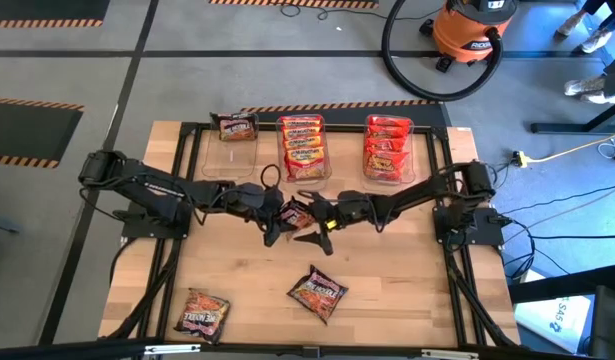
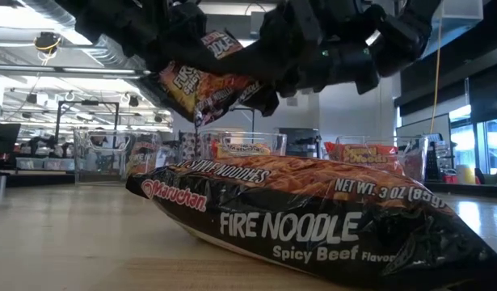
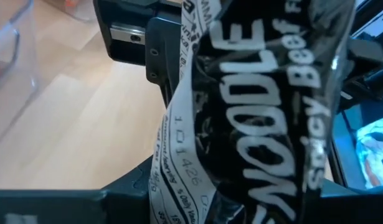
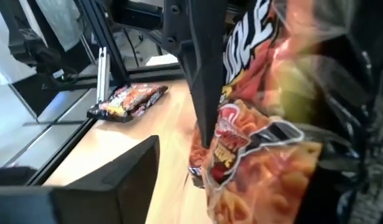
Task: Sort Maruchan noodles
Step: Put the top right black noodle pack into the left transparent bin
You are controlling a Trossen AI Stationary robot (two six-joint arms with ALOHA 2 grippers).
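Observation:
A dark Fire Noodle packet [image 1: 296, 215] [image 2: 204, 81] hangs above the middle of the table, where both arms meet. My left gripper [image 1: 278, 212] reaches in from the table's left and is shut on it. My right gripper [image 1: 318, 236] comes from the right and stands open, its fingers spread around the packet's other end [image 4: 253, 149]. Two more dark packets lie flat on the table near the front edge, one in the middle [image 1: 317, 293] [image 2: 313, 210] and one to the left [image 1: 202, 315]. My left gripper pinches the dark packet between its two fingers, near the crimped end seam with the printed code [image 3: 179, 155]. One finger [image 4: 200, 93] lies across the packet's printed face. The fingers come slanting down from the table's left. The packet is lifted clear and hangs tilted and crumpled.
Three clear tubs stand along the far edge: the left one [image 1: 235, 130] holds a dark packet, the middle one [image 1: 302, 148] orange packets, the right one [image 1: 387, 148] red packets. A black frame [image 1: 187, 135] borders the wooden table top.

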